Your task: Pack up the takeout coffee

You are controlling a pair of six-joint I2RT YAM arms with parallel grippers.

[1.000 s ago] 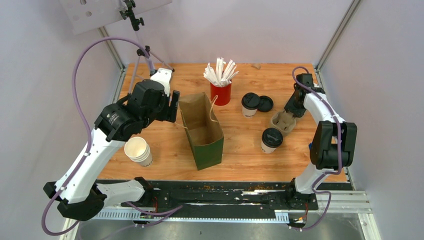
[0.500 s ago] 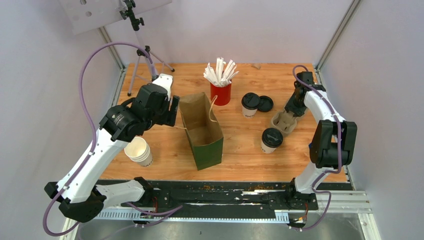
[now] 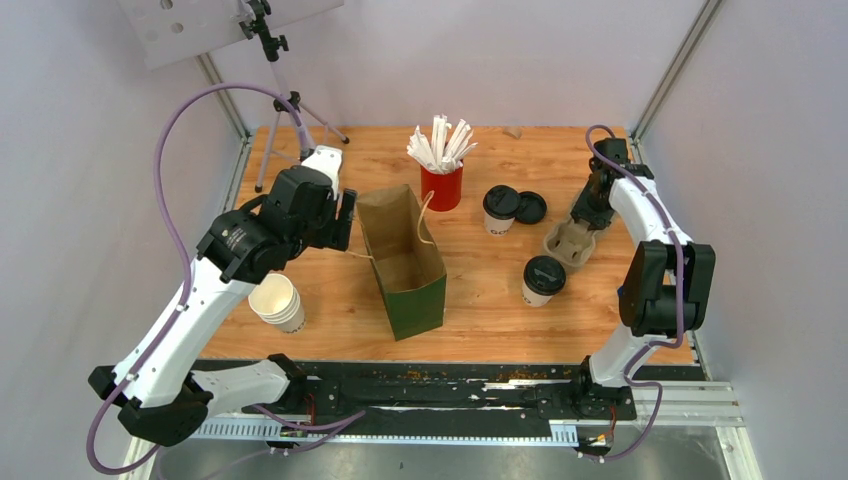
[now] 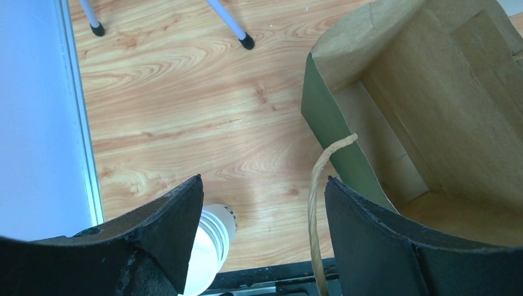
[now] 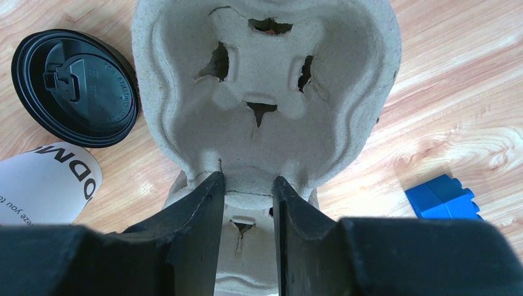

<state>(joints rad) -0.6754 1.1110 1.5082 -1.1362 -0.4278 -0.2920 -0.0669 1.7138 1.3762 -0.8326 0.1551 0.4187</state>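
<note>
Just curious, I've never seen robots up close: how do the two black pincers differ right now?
The left pincer gapes wide, holding nothing; the right pincer is nearly shut, pinching the pale moulded-pulp cup carrier. The left is beside the tall green paper bag; the right is near a loose round black plastic lid. Both are black and two-pronged.

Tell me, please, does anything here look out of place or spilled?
A black lid lies loose beside the far lidded cup, on no cup. Brown crumbs are scattered over the black rail near the arm bases.
</note>
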